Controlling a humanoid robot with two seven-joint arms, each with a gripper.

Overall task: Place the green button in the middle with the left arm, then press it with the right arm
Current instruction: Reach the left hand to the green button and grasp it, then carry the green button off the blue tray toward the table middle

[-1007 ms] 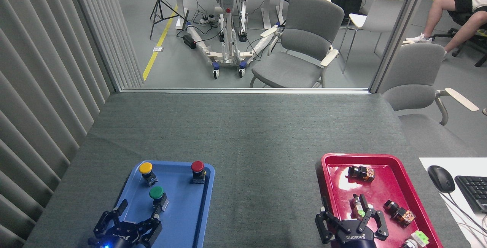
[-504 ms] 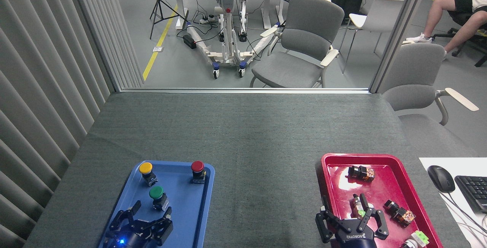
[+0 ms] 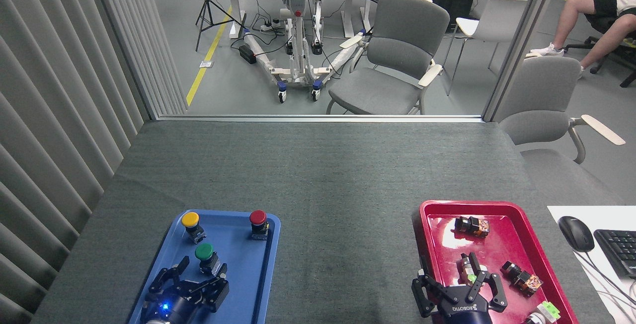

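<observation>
Head view: round, glossy green button (image 3: 204,251)

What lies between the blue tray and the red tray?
In the head view, only bare table cloth lies between the blue tray and the red tray.

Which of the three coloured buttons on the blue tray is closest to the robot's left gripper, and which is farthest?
From the left gripper:
1. Green button, just beyond the fingertips.
2. Yellow button, tray's far left corner.
3. Red button, tray's far right corner, only slightly farther.
</observation>
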